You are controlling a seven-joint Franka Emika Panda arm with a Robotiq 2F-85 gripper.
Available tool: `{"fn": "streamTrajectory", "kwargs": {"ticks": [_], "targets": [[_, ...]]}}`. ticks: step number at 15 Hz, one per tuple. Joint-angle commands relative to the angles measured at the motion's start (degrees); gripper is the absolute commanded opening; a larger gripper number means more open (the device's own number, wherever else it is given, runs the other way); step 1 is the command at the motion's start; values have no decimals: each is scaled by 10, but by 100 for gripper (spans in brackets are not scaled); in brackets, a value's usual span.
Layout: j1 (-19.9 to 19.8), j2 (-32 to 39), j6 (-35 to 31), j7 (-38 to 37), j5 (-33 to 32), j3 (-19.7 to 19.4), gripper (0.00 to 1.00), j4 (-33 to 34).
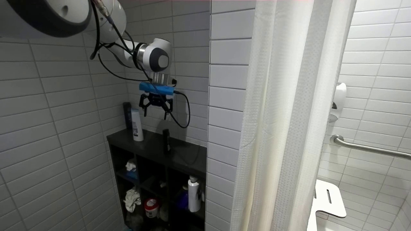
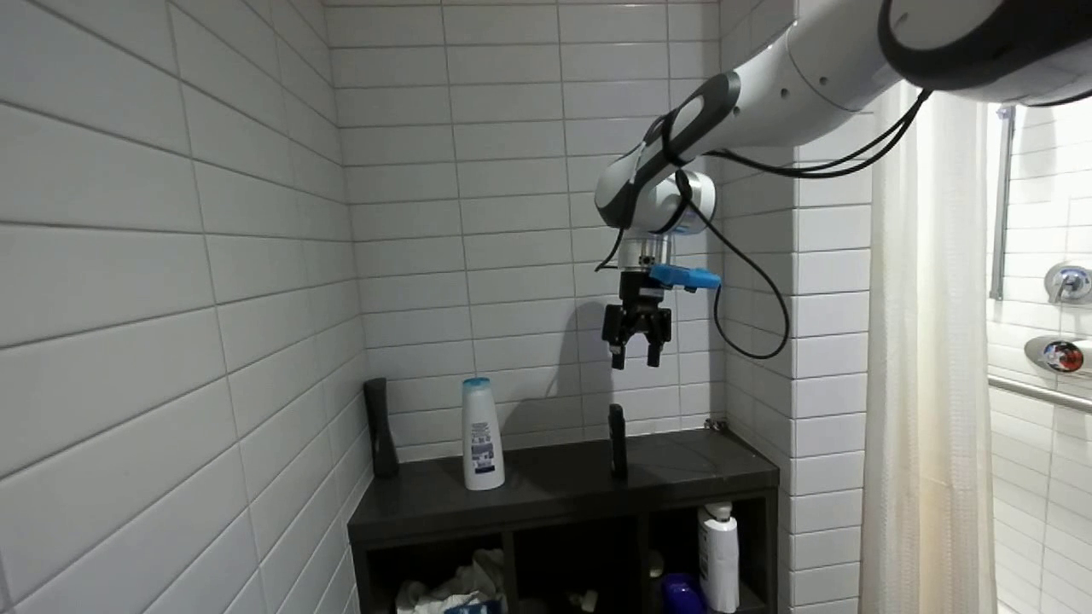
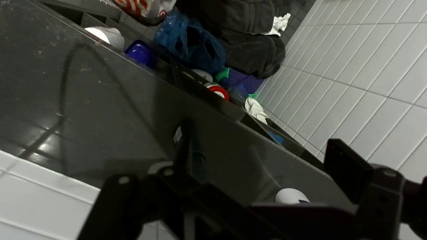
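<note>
Black item (image 2: pixel 618 441): slim, one small pale label (image 3: pixel 177 134) visible from the wrist. Stands upright atop the shelf (image 2: pixel 546 473), nearer its front edge than its back.

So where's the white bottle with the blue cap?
In an exterior view, the white bottle stands atop the dark shelf, right of the black container and left of the slim black object.

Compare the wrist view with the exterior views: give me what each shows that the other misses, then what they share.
Only the wrist view: a red-lettered bag and a dark cloth.

Only the exterior views: the arm, the shower curtain and the metal rail.

Shared: the dark cabinet, the white bottle and slim dark object standing on it, and the open pincer above, touching neither.
</note>
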State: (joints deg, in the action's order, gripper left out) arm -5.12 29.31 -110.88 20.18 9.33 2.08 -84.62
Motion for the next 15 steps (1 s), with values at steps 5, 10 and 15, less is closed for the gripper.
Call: {"fn": "streamTrajectory", "kwargs": {"ticks": [5, 10, 15], "targets": [[-9, 18, 6, -4, -2, 3, 100, 10], [-10, 19, 8, -4, -2, 3, 100, 14], [-5, 34, 10, -16, -9, 0, 100, 35]]}}
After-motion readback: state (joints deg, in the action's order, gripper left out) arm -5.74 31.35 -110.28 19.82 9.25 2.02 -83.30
